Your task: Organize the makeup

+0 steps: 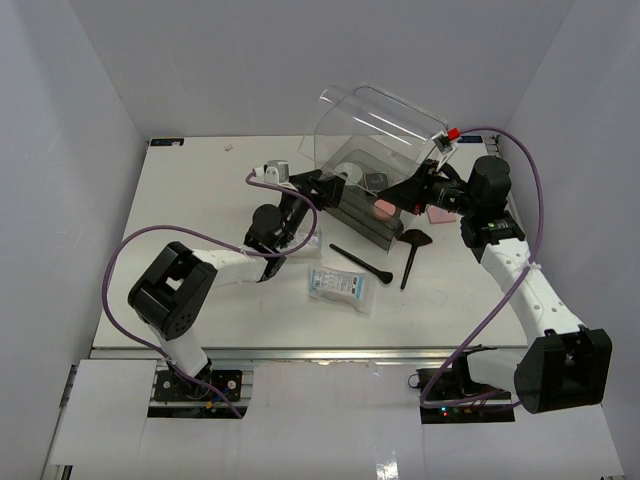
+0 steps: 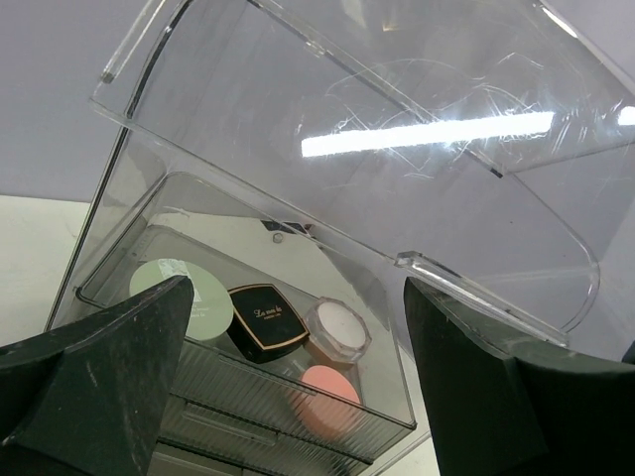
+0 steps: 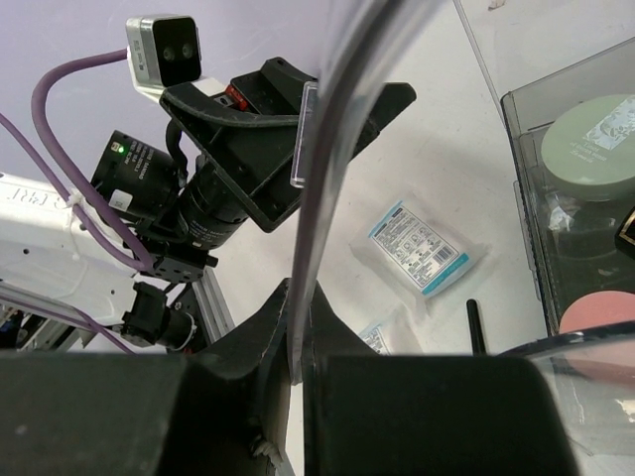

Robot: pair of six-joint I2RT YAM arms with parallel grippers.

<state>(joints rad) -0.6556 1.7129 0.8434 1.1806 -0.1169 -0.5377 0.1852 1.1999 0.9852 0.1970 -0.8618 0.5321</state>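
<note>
The clear box with grey drawers (image 1: 362,215) stands at the table's middle back, its clear lid (image 1: 385,125) raised. My right gripper (image 1: 412,190) is shut on the lid's edge (image 3: 316,198). My left gripper (image 1: 303,205) is open by the box's left front, nothing between its fingers (image 2: 109,387). In the top tray lie a pink round puff (image 2: 329,397), a white round pad (image 2: 337,330), a black compact (image 2: 266,319) and a green one (image 2: 184,293). On the table lie two black brushes (image 1: 362,264), one fan-headed (image 1: 413,245), two sachets (image 1: 338,287) (image 1: 306,240) and a pink square puff (image 1: 438,213).
White walls close the table on the left, back and right. Purple cables (image 1: 525,260) loop off both arms. The left arm (image 3: 223,174) shows beyond the lid in the right wrist view. The sachet (image 3: 422,248) and a brush handle (image 3: 474,327) lie below my right gripper.
</note>
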